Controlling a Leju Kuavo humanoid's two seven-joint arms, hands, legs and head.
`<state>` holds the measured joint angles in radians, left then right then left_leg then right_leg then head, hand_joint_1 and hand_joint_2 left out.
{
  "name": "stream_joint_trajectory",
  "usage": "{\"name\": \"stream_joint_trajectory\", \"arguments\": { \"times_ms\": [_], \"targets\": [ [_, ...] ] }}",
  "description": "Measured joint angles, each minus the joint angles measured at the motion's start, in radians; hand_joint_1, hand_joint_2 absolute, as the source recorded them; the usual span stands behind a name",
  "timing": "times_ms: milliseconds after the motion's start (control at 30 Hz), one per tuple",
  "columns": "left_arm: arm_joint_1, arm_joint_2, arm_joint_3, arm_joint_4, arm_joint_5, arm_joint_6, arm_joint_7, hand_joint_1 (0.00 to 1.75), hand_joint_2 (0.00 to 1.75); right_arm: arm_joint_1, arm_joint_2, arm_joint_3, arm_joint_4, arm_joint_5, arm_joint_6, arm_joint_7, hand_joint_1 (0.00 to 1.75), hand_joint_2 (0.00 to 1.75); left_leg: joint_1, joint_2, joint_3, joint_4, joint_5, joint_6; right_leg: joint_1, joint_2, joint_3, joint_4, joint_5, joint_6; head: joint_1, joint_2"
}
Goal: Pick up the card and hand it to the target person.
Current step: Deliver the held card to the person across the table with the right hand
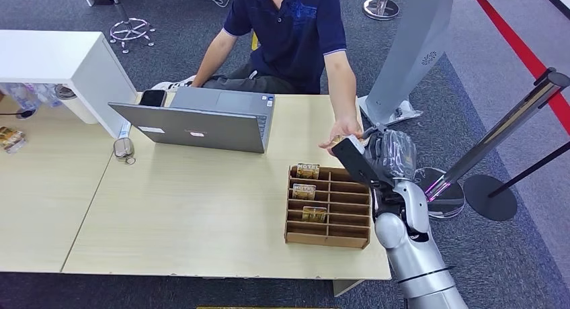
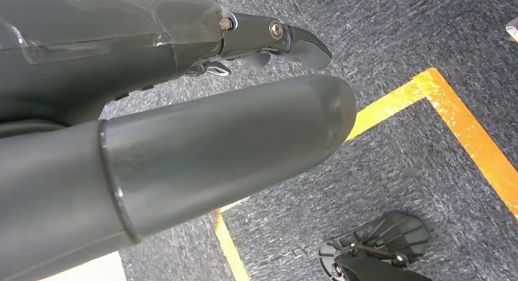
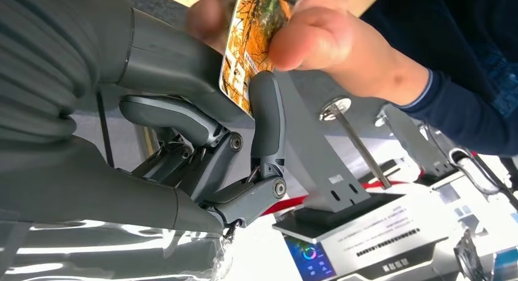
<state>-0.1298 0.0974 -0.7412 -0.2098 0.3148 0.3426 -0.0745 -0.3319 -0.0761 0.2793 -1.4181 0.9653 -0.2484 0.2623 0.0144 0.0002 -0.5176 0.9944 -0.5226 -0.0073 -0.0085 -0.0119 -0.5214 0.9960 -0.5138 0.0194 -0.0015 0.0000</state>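
Observation:
The card (image 3: 253, 36), printed in orange and yellow, is pinched between the thumb and a dark finger of my right hand (image 3: 201, 128). A person's hand (image 3: 324, 36) grips the same card from the other side. In the head view my right hand (image 1: 386, 154) is raised past the table's far right corner and meets the person's hand (image 1: 344, 131). The person (image 1: 296, 27), in a dark blue shirt, sits behind the table. My left hand (image 2: 183, 140) hangs over the carpet with its thumb and a finger stretched out, holding nothing.
A wooden slotted box (image 1: 329, 205) with a few more cards (image 1: 308, 170) stands on the pale table (image 1: 201, 215) by my right arm. An open laptop (image 1: 201, 124) and a phone (image 1: 153, 97) lie farther left. A stanchion post (image 1: 497, 138) and a grey kiosk (image 1: 410, 47) stand right.

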Motion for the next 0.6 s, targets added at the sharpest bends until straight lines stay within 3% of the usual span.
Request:
{"name": "stream_joint_trajectory", "arguments": {
  "times_ms": [133,267,600],
  "targets": [
    [0.000,-0.001,0.000,0.000,-0.004,0.000,0.000,0.00,0.00,-0.011,0.002,0.002,0.045,0.003,-0.004,0.004,1.47,1.75,0.000,0.000,0.000,0.000,0.000,0.000,0.000,0.000,0.000,0.000,0.000,0.000,0.000,0.000],
    [0.000,-0.001,0.000,0.000,-0.004,0.000,0.001,0.00,0.00,-0.013,0.002,0.003,0.076,-0.003,-0.005,0.006,0.01,1.75,0.000,0.000,0.000,0.000,0.000,0.000,0.000,0.000,0.000,0.000,0.000,0.000,0.000,0.000],
    [-0.001,-0.005,0.000,0.000,-0.002,0.013,0.007,0.00,0.00,-0.012,0.002,0.006,0.118,-0.054,-0.033,-0.007,0.00,1.75,0.000,0.000,0.000,0.000,0.000,0.000,0.000,0.000,0.000,0.000,0.000,0.000,0.000,0.000]
  ]
}}
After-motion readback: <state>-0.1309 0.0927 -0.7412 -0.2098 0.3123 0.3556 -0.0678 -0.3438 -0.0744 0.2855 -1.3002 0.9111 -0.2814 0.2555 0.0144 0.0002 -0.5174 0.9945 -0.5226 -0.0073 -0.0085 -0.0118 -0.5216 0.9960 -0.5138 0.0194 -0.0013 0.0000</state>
